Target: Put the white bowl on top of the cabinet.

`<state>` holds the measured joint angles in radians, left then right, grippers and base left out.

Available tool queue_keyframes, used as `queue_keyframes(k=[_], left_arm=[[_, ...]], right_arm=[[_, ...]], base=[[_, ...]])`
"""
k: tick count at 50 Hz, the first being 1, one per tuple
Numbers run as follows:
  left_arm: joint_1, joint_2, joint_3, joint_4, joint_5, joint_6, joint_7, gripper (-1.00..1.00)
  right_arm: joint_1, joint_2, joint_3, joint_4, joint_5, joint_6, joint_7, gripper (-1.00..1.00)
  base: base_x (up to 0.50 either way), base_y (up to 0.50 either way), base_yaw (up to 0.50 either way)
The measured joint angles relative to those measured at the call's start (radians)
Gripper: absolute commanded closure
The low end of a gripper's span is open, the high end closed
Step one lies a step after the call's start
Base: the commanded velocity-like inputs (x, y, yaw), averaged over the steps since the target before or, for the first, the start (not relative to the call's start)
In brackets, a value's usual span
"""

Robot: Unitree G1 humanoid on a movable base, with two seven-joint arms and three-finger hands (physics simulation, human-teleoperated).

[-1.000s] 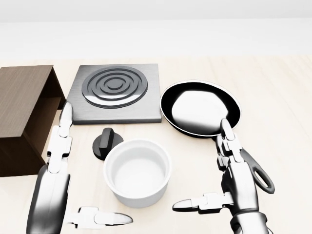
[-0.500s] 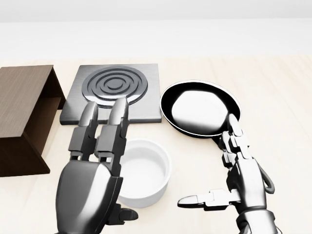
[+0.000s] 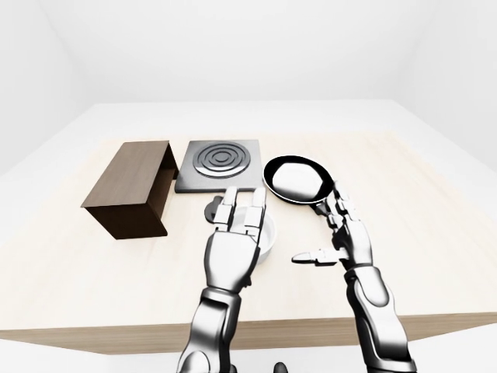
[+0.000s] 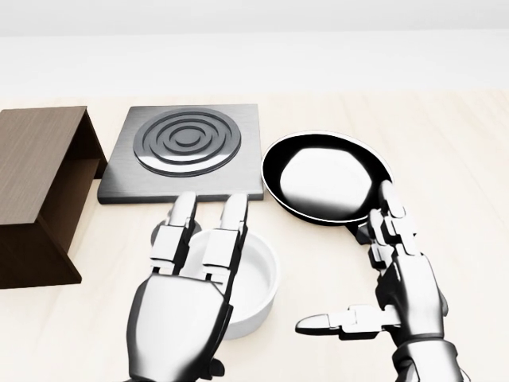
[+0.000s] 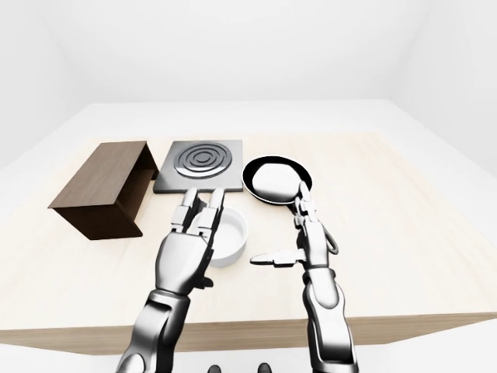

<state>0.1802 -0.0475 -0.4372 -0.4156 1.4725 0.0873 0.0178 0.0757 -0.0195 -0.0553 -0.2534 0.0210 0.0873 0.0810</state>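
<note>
The white bowl stands on the wooden tabletop in the lower middle of the head view. My left hand hovers over the bowl's left half, back of the hand toward the camera. Its fingers are stretched flat and open, not closed round the rim. The brown cabinet, an open-sided box, lies at the left edge. My right hand is open to the right of the bowl, thumb pointing left, holding nothing.
A grey hob plate with ring burners lies above the bowl. A black frying pan sits to its right, the handle hidden behind my right hand. A dark knob peeks out beside my left fingers.
My left hand turned from edge-on at the bowl's left to flat over the bowl, then drew down from the hob's edge. My right hand drifted slightly right.
</note>
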Motion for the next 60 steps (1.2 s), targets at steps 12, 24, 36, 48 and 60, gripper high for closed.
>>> queue_keyframes(k=[12, 24, 36, 48, 60], left_arm=[[-0.029, -0.01, 0.015, 0.07, 0.033, 0.0, -0.024, -1.0], [-0.069, -0.024, 0.058, 0.163, 0.037, 0.0, -0.027, -1.0], [-0.087, -0.028, 0.079, 0.234, 0.036, 0.0, -0.023, -1.0], [-0.089, -0.026, 0.088, 0.273, 0.034, 0.0, -0.027, -1.0], [-0.109, -0.027, 0.104, 0.351, 0.013, 0.0, -0.014, -1.0]], right_arm=[[0.005, 0.0, -0.002, -0.018, 0.005, 0.0, 0.004, -1.0], [0.01, 0.001, 0.0, -0.022, 0.005, 0.0, 0.008, -1.0], [0.01, 0.001, 0.001, -0.022, 0.005, 0.0, 0.009, -1.0], [0.009, 0.002, 0.004, -0.013, 0.003, 0.0, 0.01, -1.0], [0.01, 0.002, 0.011, -0.006, -0.002, -0.002, 0.012, -1.0]], base=[[0.0, 0.0, 0.0], [0.0, 0.0, 0.0], [0.0, 0.0, 0.0], [0.0, 0.0, 0.0], [0.0, 0.0, 0.0]])
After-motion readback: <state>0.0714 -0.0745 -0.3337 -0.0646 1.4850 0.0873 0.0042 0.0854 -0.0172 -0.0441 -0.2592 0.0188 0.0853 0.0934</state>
